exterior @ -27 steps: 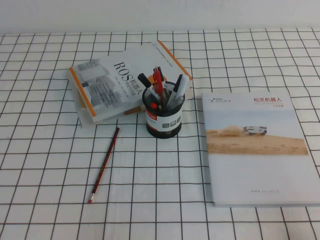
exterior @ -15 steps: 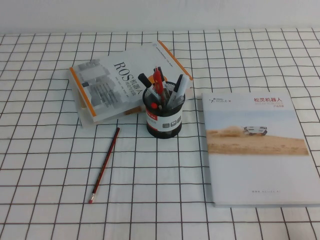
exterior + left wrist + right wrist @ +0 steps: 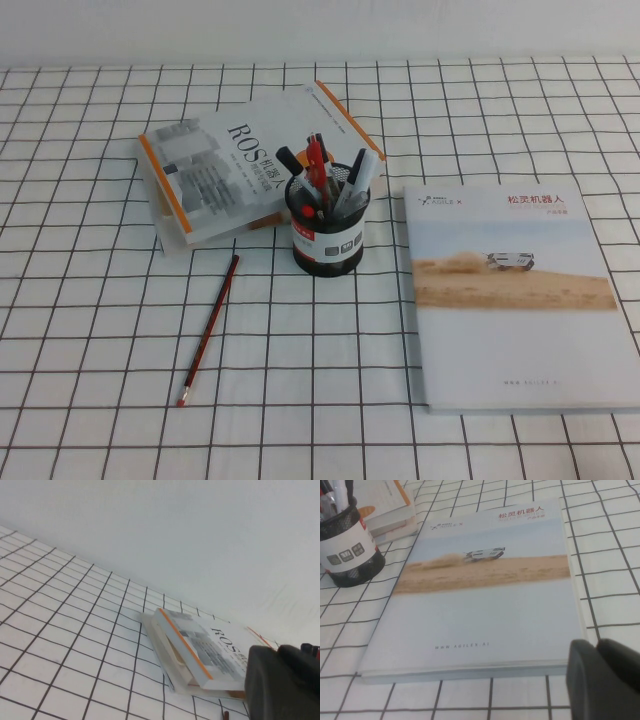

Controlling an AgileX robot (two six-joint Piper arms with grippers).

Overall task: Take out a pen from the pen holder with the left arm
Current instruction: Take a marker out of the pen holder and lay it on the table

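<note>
Standing between ROS book (image 3: 240, 165) and brochure (image 3: 510, 290): black pen holder (image 3: 328, 245), pens (image 3: 318, 165) inside. Left gripper (image 3: 278, 680) hangs closed and empty near the book. Right gripper (image 3: 597, 680) hangs by the brochure's corner, state indiscernible.

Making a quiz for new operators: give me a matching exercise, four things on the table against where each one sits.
1 pen holder
2 red pencil
3 ROS book
4 white booklet

A flat, on the robot's right
B lying loose, left-front of the holder
C mid-table, upright, full of pens
D behind-left of the holder

Pairs: 1-C, 2-B, 3-D, 4-A.

Left gripper, shut, hangs in front of the ROS book; right gripper hovers by the booklet's near edge.
</note>
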